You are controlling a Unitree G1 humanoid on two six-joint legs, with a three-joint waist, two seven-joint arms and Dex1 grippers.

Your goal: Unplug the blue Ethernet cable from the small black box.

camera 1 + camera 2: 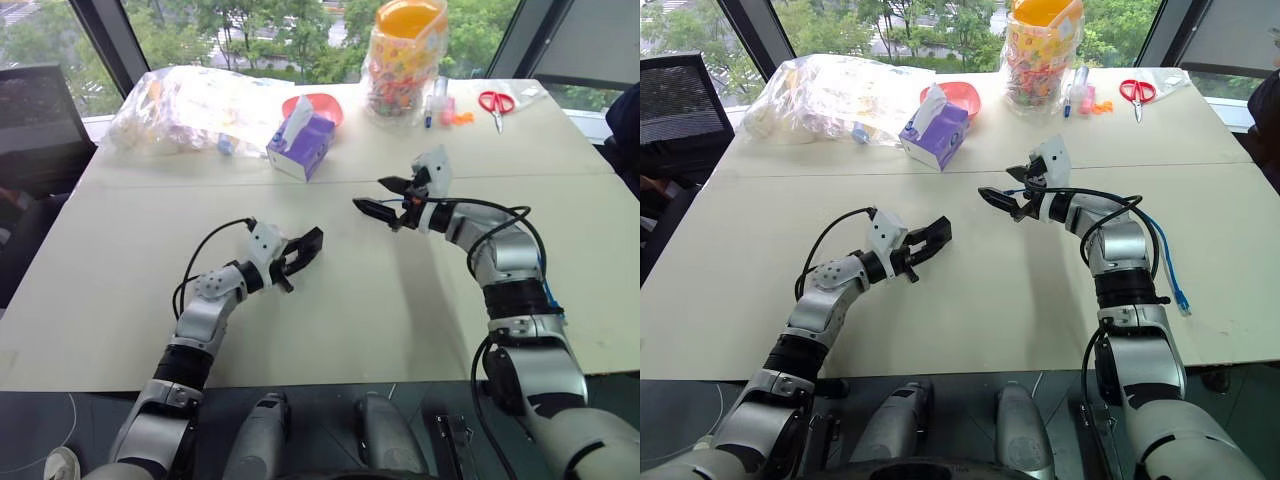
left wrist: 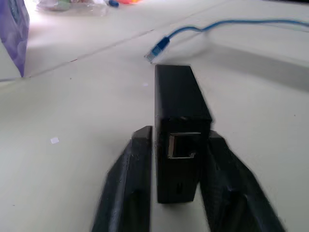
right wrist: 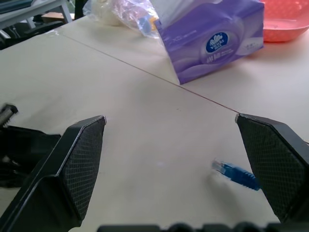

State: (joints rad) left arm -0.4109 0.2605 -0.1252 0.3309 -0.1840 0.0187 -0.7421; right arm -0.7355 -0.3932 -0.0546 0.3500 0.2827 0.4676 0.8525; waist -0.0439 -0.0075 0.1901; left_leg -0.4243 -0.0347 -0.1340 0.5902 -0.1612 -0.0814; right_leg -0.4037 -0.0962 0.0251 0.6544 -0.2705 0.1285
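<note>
While both arms reach over it, the scene counts out so:
Table [image 1: 330, 300]: one, pale.
Plastic bag [image 1: 190, 105]: one, at the far edge.
Tissue box [image 1: 303, 143]: one, purple, next to the bag.
Scissors [image 1: 495, 103]: one pair, red-handled.
Right claw [image 1: 383, 198]: one, spread wide and empty above the table.
Left claw [image 1: 303, 248]: one, its two fingers [image 2: 128, 188] on either side of the box, touching it.
Black box [image 2: 179, 125]: one, socket empty.
Blue cable [image 1: 1165, 262]: one, unplugged, lying on the table under the right arm, one plug [image 3: 235, 174] to the right of that arm.

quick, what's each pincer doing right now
Left pincer: small black box between its fingers, port empty.
Right pincer: open, holding nothing.
</note>
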